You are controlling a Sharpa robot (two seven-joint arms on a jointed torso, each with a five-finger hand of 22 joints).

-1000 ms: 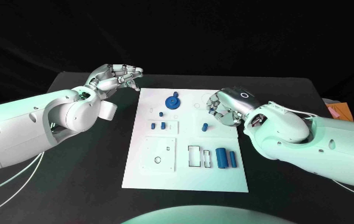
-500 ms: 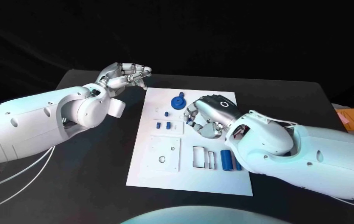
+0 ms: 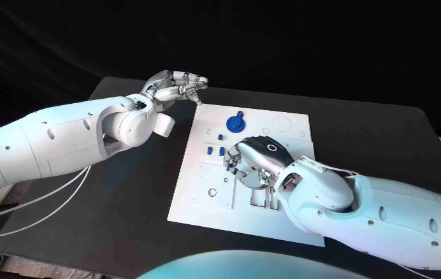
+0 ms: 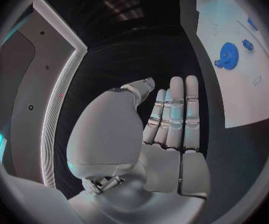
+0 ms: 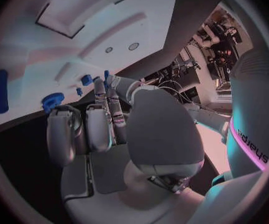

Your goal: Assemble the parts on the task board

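The right hand (image 3: 255, 162) hangs over the middle of the task board (image 3: 207, 202), its fingers (image 5: 103, 104) partly curled downward and a little apart, with nothing visible between them; whether the tips touch the board cannot be told. In the right wrist view the fingers reach toward small blue parts (image 5: 84, 79) on the white surface, with a blue gear-like disc (image 5: 51, 101) beside them and a long blue bar (image 5: 1, 91) lying well apart on the board. The left hand (image 3: 176, 86) is raised off the board, above the dark worktop (image 3: 110, 228) near the board's far left corner; its fingers (image 4: 174, 109) are held straight and close together, the thumb alongside, holding nothing.

The task board lies flat in the middle of the worktop, turned slightly askew to the worktop's edges. Toward its far edge sits a blue round part (image 3: 236, 124) with a small stub at its rim. Nearer the board's left edge stand a few small blue pieces (image 3: 215, 150), just beside the right hand's fingers. A rectangular cut-out (image 3: 258, 197) shows at the near side, partly hidden by the right arm (image 3: 368, 212). The left arm (image 3: 64, 142) crosses the worktop's left side
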